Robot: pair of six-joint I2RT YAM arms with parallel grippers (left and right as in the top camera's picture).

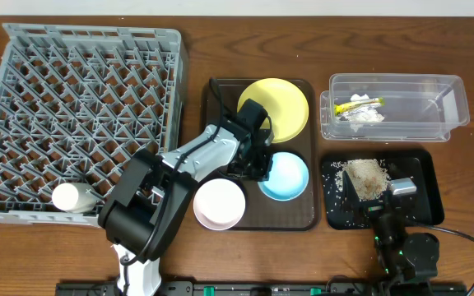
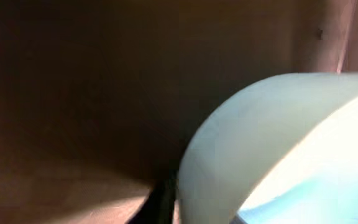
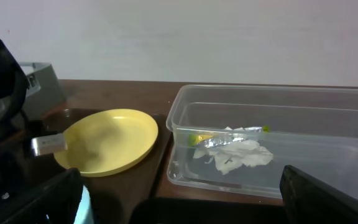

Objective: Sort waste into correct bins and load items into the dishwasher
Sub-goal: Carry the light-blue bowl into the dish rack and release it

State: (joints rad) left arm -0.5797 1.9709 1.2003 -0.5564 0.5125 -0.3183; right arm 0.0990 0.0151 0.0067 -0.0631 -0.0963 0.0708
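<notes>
Top-down view of a brown wooden desk [image 1: 467,41]. Large grey dish rack [image 1: 81,107] at the left. Dark brown serving tray [image 1: 295,215] in the middle. Clear tub [image 1: 455,111] at the far right, black tray [image 1: 422,177] just in front of it. On the serving tray, 3 dishes: yellow plate [image 1: 280,105] at the far end, light blue bowl [image 1: 286,177] and white bowl [image 1: 219,203] nearer. Beige food scraps [image 1: 365,177] in the black tray. Crumpled white tissue [image 1: 362,117] and yellow-green wrapper [image 1: 360,104] inside the tub. Left hand [image 1: 255,160] at the blue bowl's left rim; cannot tell whether clamped. Right hand [image 3: 179,186] over the black tray, fingers wide apart.
</notes>
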